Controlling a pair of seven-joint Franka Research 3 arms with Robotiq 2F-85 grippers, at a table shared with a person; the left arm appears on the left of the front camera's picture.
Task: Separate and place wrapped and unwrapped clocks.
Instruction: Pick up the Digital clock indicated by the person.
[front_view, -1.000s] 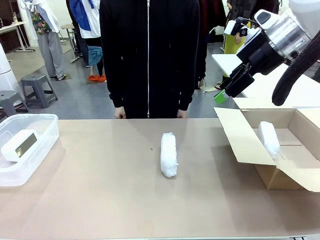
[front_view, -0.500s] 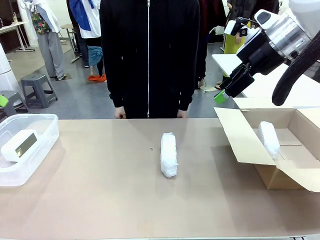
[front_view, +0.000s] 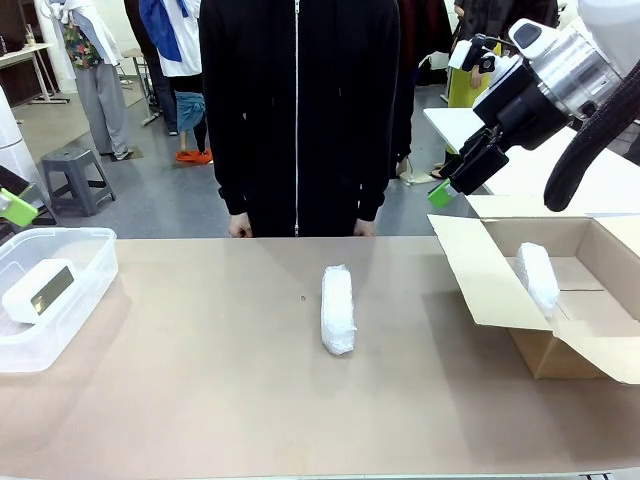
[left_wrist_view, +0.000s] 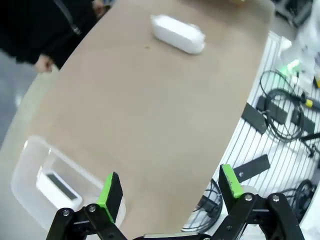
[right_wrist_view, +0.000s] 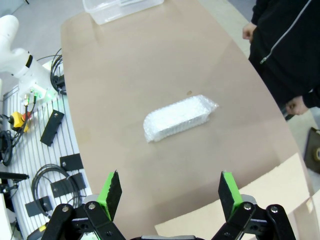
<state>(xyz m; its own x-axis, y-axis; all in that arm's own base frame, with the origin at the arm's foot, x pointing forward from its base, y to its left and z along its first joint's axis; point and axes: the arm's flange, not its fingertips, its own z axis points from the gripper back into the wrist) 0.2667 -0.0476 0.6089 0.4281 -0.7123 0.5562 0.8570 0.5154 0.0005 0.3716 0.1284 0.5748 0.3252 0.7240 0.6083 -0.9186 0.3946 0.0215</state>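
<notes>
On the matte brown table (front_view: 200, 390) one wrapped clock (front_view: 338, 310) lies bare at the centre, an oblong bundle in white bubbly foam, its long axis running from 12 to 6 o'clock. At 3 o'clock from it sits an open cardboard box (front_view: 585, 320), its flaps spread wide. Inside lies the second wrapped clock (front_view: 538, 277), the same puffy white shape. At 9 o'clock from the centre bundle stands a clear, round-cornered plastic tub (front_view: 98, 262). It holds the unwrapped clock (front_view: 38, 290), a smooth white rounded rectangle with a grey-green screen facing up.

The right gripper (right_wrist_view: 168, 192) hangs in the air above the box's left flap, at 2 o'clock from the centre bundle, its jaws spread wide with nothing between the green pads. The left gripper (left_wrist_view: 170, 186) is above the tub's side of the table, its jaws likewise apart and empty. A person in a black zipped jacket (front_view: 297, 110) stands at 12 o'clock, both hands at the far table edge.
</notes>
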